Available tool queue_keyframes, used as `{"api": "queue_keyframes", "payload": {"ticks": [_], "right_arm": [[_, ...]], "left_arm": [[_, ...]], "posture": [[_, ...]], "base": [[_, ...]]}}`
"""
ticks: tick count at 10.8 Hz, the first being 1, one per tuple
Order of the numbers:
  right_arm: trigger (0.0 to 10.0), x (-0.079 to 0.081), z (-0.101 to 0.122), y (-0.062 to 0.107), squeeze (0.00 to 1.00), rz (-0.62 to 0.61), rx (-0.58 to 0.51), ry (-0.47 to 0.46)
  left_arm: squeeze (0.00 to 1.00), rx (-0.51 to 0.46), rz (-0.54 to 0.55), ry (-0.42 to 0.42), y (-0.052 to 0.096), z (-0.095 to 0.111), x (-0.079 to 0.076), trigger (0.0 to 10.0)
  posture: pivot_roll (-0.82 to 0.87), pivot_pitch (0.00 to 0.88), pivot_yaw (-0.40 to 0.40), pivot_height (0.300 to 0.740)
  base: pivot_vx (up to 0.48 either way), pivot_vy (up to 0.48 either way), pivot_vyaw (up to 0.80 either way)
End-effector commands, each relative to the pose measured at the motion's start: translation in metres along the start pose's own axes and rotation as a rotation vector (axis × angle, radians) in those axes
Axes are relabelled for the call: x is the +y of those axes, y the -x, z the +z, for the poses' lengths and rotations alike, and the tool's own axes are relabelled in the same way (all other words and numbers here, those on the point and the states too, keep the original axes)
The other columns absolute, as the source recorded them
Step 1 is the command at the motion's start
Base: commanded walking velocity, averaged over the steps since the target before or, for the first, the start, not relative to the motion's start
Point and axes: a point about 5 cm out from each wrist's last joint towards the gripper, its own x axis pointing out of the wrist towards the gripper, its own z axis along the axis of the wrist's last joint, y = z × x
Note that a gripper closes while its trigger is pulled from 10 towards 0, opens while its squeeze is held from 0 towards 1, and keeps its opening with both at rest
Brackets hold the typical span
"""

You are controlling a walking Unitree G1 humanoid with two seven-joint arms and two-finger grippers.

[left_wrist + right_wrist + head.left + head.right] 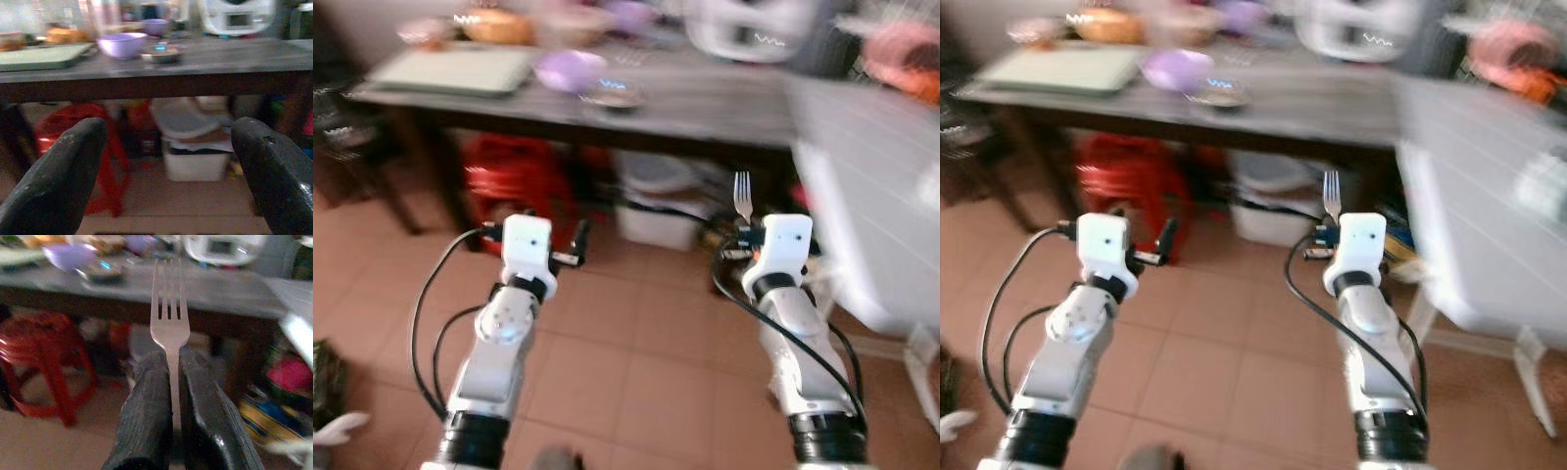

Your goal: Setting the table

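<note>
Fork [169, 316] pinched upright between the right gripper [175, 363] fingers, tines up, held out short of the dark table [705, 103]; head views blurred, wrist view sharper — four tines plain against the table edge. Left gripper [166, 161] spread wide, nothing in it; between its fingers, a purple bowl [121, 45] and small dish [161, 53] on the tabletop; red stool [93, 147] and white bin [195, 159] beneath.
</note>
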Motion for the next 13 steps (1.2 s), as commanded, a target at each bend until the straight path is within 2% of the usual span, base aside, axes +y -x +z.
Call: {"api": "queue_keyframes", "payload": {"ticks": [1, 3, 6, 11, 13], "right_arm": [[10.0, 0.003, 0.011, -0.001, 0.0, 0.016, -0.044, 0.012], [10.0, 0.01, 0.014, -0.004, 0.0, 0.029, -0.06, 0.014], [10.0, 0.016, 0.019, -0.009, 0.0, 0.053, -0.072, 0.006], [10.0, 0.013, 0.019, -0.01, 0.0, 0.031, -0.076, 0.014], [10.0, 0.011, 0.018, -0.009, 0.0, 0.014, -0.067, -0.014]], "left_arm": [[0.0, -0.008, 0.009, -0.006, -0.001, 0.003, 0.002, 10.0], [0.0, -0.002, 0.009, -0.005, 0.002, 0.001, 0.0, 10.0], [0.0, -0.023, 0.003, -0.011, -0.002, 0.006, -0.001, 10.0], [0.0, -0.037, -0.009, -0.008, -0.004, 0.01, -0.002, 10.0], [0.0, -0.048, -0.024, -0.02, -0.005, 0.012, -0.004, 10.0]], "posture": [[0.01, 0.0, 0.0, 0.74], [0.01, 0.0, -0.006, 0.74], [0.02, 0.0, -0.012, 0.74], [0.01, 0.0, -0.009, 0.74], [0.01, 0.0, -0.008, 0.74]], "base": [[0.48, 0.0, 0.0], [0.48, 0.0, 0.0], [0.48, 0.0, 0.0], [0.453, 0.0, 0.0], [0.403, 0.259, 0.0]]}}
